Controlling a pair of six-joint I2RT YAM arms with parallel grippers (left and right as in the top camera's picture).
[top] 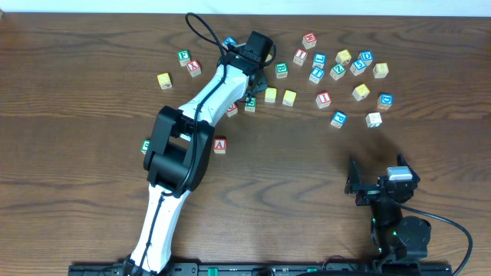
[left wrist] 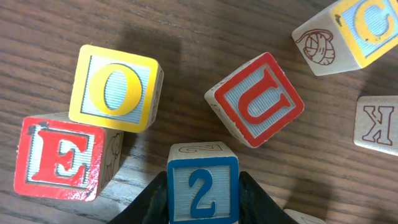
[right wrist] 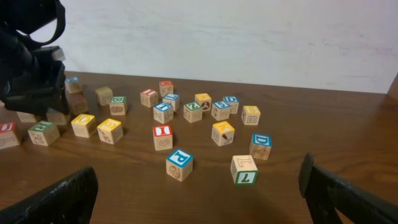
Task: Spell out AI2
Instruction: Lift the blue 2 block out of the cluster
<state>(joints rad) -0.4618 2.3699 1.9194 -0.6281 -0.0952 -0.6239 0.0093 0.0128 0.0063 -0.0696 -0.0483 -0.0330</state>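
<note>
On the table (top: pixel 77 192), from above: A block (top: pixel 220 144) just beside L arm's (top: pixel 207 92) elbow, I block (top: pixel 324 99) over to the right w/ others. L wrist view: L gripper (left wrist: pixel 204 208) squeezes 2 block (left wrist: pixel 202 183), fingers (left wrist: pixel 149 206) touching both sides. R wrist view: R gripper (right wrist: pixel 199 171) wide open, holds nothing

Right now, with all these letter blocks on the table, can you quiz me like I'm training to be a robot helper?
1. True or false: the right gripper is wide open and holds nothing.
2. Which block do the fingers of the left gripper flank? A) red U block B) blue 2 block C) yellow O block
3. What colour is the letter on the A block lying beside the elbow of the left arm?
Key: 1 true; 2 B; 3 red.
</note>
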